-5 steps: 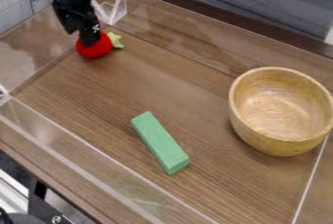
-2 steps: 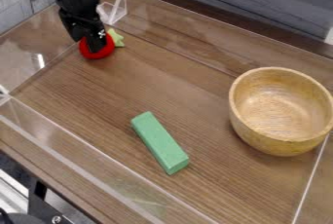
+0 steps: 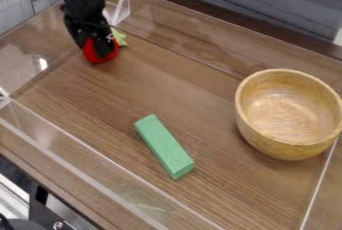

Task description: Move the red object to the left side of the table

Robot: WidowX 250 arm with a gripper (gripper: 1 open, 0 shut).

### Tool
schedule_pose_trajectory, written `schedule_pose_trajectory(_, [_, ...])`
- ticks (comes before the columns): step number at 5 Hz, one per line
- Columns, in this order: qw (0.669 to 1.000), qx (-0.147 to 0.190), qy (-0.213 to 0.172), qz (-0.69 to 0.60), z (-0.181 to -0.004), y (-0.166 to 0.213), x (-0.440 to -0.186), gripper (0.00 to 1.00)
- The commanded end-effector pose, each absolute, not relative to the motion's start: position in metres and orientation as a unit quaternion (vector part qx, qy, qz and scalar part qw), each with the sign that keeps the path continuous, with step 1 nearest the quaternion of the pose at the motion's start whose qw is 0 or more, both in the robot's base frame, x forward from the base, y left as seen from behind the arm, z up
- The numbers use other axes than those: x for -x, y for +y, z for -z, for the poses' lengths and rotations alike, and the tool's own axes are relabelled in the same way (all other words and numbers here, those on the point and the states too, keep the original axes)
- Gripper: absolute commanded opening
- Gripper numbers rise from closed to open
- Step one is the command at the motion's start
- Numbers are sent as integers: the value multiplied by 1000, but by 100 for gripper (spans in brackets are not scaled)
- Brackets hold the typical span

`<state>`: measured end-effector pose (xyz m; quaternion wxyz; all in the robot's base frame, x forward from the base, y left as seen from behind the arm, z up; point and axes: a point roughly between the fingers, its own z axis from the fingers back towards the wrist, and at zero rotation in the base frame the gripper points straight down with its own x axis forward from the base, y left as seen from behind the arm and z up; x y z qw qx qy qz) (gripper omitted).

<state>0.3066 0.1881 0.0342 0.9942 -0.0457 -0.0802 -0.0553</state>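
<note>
The red object [image 3: 98,51], a small round red toy fruit with a bit of green leaf at its right, lies on the wood-grain table [image 3: 201,84] at the far left. My black gripper [image 3: 91,34] points down right over it, open, with its fingers reaching to the fruit's top and hiding part of it. Whether the fingers touch the fruit I cannot tell.
A green rectangular block [image 3: 163,145] lies near the middle front. A wooden bowl [image 3: 289,113] stands at the right. Low clear acrylic walls [image 3: 54,164] border the tabletop, one close behind the gripper.
The gripper has sunk a little and shifted slightly right onto the red fruit. The fruit has shifted slightly; the block and bowl have stayed where they were.
</note>
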Motion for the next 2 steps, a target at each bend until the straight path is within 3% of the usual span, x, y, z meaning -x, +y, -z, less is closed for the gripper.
schedule_pose_trajectory(1, [993,45,-95,48,-51,198,-315,100])
schedule_pose_trajectory(2, [993,53,-94,40,-55,205,-318,100])
